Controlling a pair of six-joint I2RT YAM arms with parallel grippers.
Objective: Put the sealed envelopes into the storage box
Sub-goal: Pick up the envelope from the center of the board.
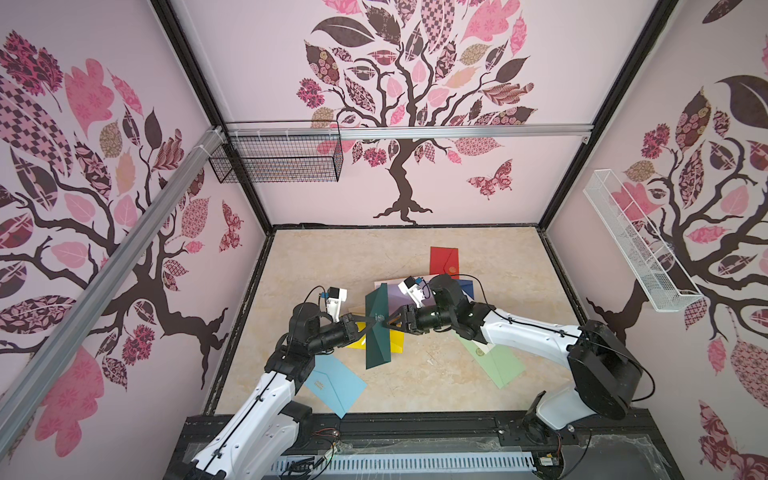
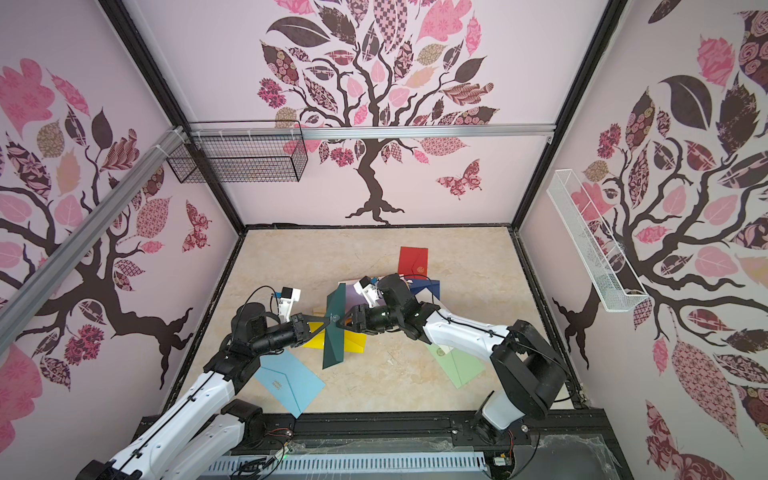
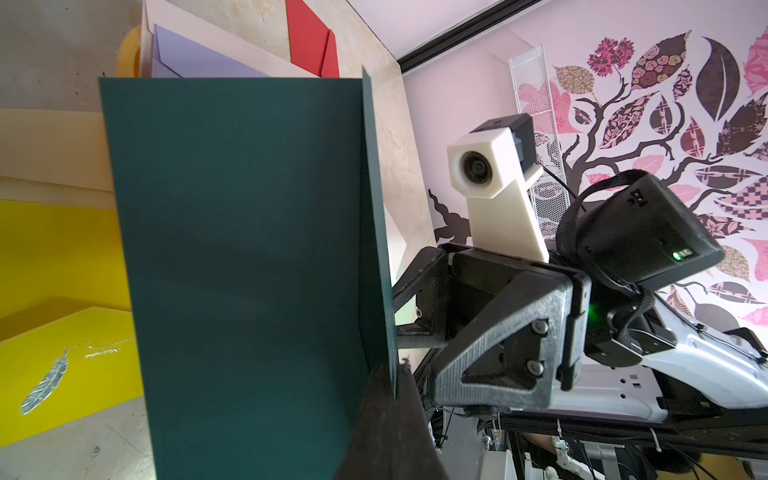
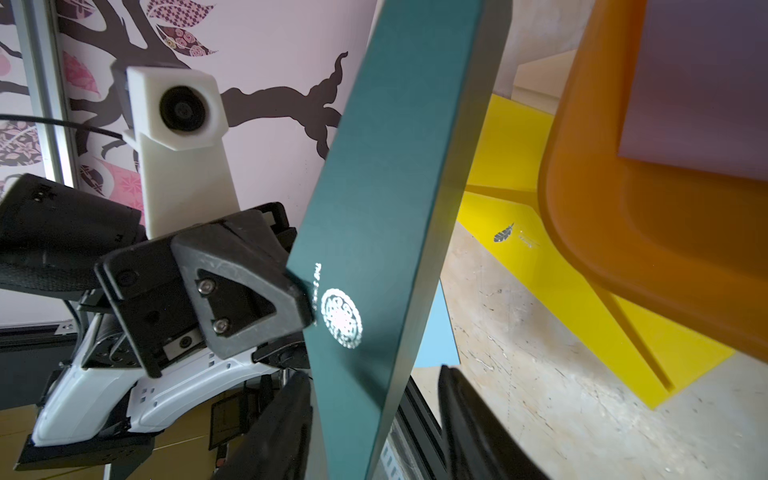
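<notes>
Left fingers (image 1: 363, 323) pinch the dark green envelope (image 1: 378, 345), held on edge above the surface (image 1: 436, 374) and a yellow envelope (image 1: 395, 343); right fingers (image 1: 388, 322) stand spread either side of it. The orange storage box (image 4: 590, 216) sits just beside, a lilac envelope (image 4: 698, 83) lying in it

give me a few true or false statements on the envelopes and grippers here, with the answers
1. The left gripper is shut on the dark green paper envelope. True.
2. That envelope lies flat on the marble-look tabletop. False: it is held up on edge.
3. The red paper envelope sits in the black wire basket. False: it lies on the tabletop.
4. The light blue paper envelope lies beside the left arm. True.
</notes>
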